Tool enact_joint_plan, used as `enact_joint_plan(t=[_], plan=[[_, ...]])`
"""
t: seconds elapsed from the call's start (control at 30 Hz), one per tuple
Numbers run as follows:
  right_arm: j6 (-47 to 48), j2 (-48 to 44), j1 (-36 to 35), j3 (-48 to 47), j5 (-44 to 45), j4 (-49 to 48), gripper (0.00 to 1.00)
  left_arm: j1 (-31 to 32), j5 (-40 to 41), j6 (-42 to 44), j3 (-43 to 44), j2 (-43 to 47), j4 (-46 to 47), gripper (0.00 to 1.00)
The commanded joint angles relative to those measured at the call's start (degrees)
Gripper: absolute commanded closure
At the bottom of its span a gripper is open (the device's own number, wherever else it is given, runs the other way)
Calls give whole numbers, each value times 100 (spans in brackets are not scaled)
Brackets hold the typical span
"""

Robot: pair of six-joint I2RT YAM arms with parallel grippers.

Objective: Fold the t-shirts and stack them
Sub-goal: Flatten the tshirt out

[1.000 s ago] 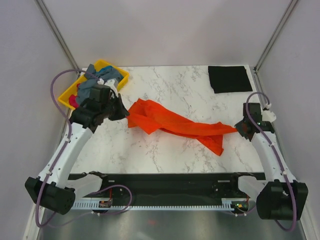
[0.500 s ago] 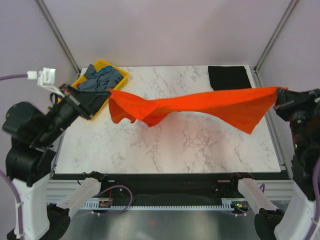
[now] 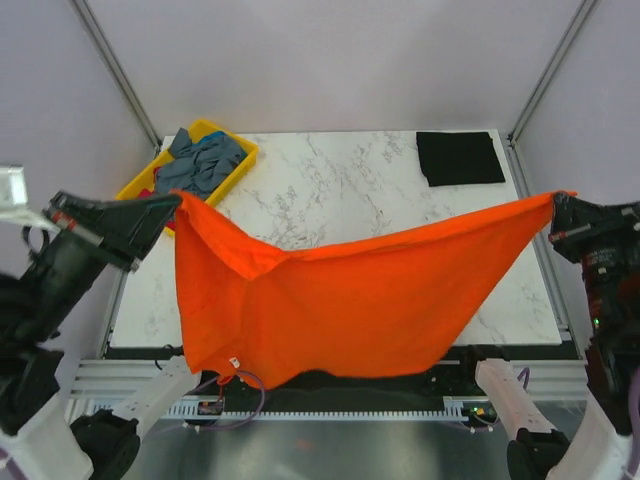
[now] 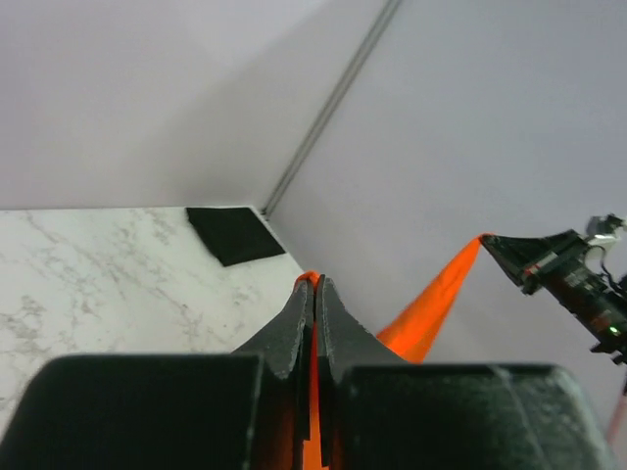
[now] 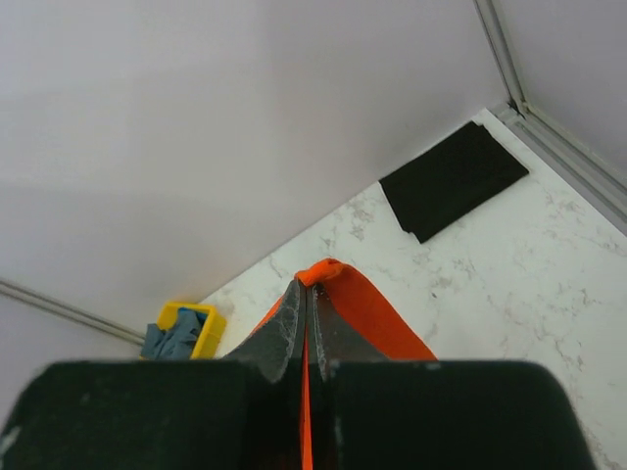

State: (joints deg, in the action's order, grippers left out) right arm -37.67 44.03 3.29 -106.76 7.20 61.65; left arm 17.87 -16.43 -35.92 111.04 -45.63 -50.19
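Bright orange cloth t-shirt (image 3: 330,300), one counted, is suspended above the white marble-patterned bench (image 3: 370,185). It is stretched between both arms, with its long axis running left to right across the top view. Its upper edge sags at the centre. The cloth hangs toward the lower frame, deepest at lower left, and hides the bench's near edge there.

The left end effector (image 3: 172,203), at mid-left, is closed on one upper corner. The left wrist view shows its jaws pinched together with orange cloth between them. The right end effector (image 3: 556,203), at mid-right, is likewise clamped on the opposite corner.

One small white tag (image 3: 235,363) sits near the lower left hem; its writing cannot be read.

One black folded t-shirt (image 3: 460,157) lies flat on the bench at upper right. One yellow plastic tray (image 3: 243,152) at upper left holds crumpled grey-blue garments (image 3: 200,162); their number cannot be told.
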Motion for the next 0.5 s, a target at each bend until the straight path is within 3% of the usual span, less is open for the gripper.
enact_joint_plan(t=[0.0,0.2,0.47], plan=[[111,553,23,707,395,-1124,100,-11,691,708,198,-1289,-26,98],[216,1423,23,1465,484,-2251,100,-3,1931,1640,277,-2529,712,98],[348,1978,23,1140,344,-2675,100,-20,1530,1817,884,-3356,1142,98]])
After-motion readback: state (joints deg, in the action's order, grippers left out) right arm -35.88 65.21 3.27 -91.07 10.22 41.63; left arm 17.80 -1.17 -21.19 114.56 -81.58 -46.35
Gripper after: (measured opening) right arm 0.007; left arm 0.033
